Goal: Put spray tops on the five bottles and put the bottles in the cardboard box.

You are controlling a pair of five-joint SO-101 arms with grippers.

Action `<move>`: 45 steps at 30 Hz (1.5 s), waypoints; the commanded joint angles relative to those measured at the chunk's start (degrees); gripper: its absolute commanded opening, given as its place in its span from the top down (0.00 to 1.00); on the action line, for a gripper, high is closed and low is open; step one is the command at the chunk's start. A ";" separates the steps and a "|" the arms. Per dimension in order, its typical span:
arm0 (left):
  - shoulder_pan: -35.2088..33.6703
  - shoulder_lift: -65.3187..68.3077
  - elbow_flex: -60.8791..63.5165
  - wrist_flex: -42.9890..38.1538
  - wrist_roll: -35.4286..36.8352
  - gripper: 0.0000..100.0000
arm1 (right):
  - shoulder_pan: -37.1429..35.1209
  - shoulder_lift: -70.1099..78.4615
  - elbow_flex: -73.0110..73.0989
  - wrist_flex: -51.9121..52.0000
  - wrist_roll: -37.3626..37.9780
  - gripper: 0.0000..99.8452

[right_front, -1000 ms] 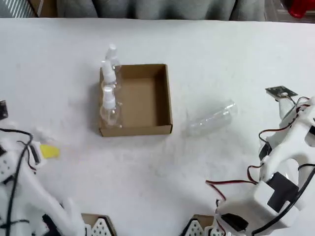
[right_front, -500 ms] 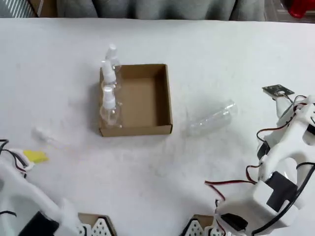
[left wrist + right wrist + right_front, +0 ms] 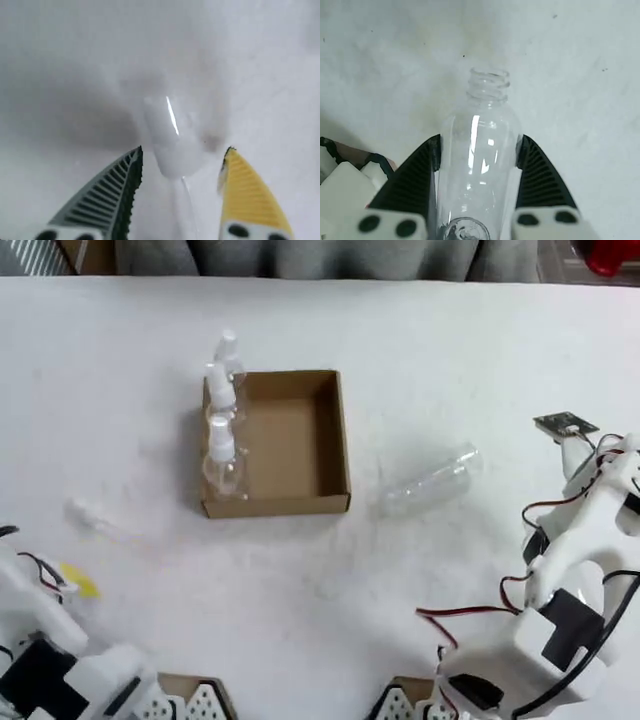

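Brown cardboard box (image 3: 295, 440) is sitting open in the middle of the white table (image 3: 450, 350). Three capped bottles (image 3: 222, 450) are standing in a row against one of its side walls, each one already wearing its spray top. Packing them tight to the wall is leaving the rest of the floor free for the two that are missing. A fourth one, the lying bottle (image 3: 430, 482), is resting on its side on the table beside the box, apart from it, with no top on.

The right gripper (image 3: 480, 139) is pinching the held bottle (image 3: 479, 165) by its body, with one finger pressing on each side. The threaded neck is pointing away from the wrist, bare and open. I am judging that the grip is sitting this low on the body so that the neck is free for a top to go on.

The left gripper (image 3: 184, 150) is hovering low over the table with its fingers spread, touching nothing. The loose spray top (image 3: 167, 135) is lying just ahead of the gap, its thin tube running back between the fingers. The opening is looking wide enough to take the head, so the step in hand is probably picking up this top for the held bottle.
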 commanded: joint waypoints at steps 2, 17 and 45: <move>-2.68 0.40 -3.16 -6.24 5.71 0.75 | 0.04 -0.40 -2.73 -1.19 0.00 0.98; 0.66 0.40 3.60 -11.78 5.89 0.94 | 0.48 -0.40 -1.93 -1.54 0.00 0.98; 13.14 -5.76 -18.81 11.43 5.98 0.94 | -3.74 -35.03 7.91 5.05 -7.38 0.98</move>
